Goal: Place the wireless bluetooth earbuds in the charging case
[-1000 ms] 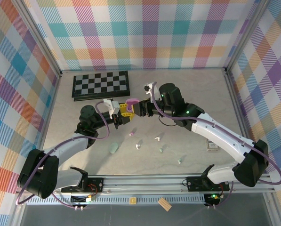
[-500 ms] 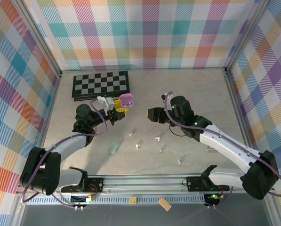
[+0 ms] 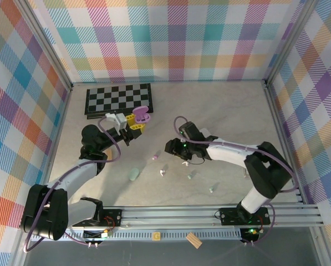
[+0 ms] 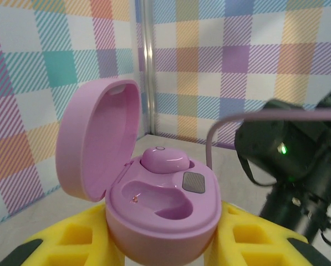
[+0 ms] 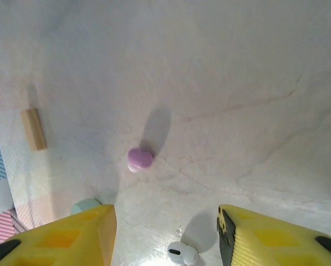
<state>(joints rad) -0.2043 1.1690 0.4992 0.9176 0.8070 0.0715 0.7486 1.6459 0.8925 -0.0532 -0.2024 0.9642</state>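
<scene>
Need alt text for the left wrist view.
The left gripper holds an open purple case between yellow jaws, lid up; one purple earbud sits in it, the other slot empty. The right arm and a plaid wall stand behind.

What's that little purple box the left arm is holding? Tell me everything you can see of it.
The purple case is a smooth, glossy plastic pebble, upright with its hinged lid swung open to the left. Inside are two moulded sockets: the far one holds a purple earbud, the near socket is empty, and a small grey patch sits beside them. Yellow fingers clamp its base from both sides.
</scene>
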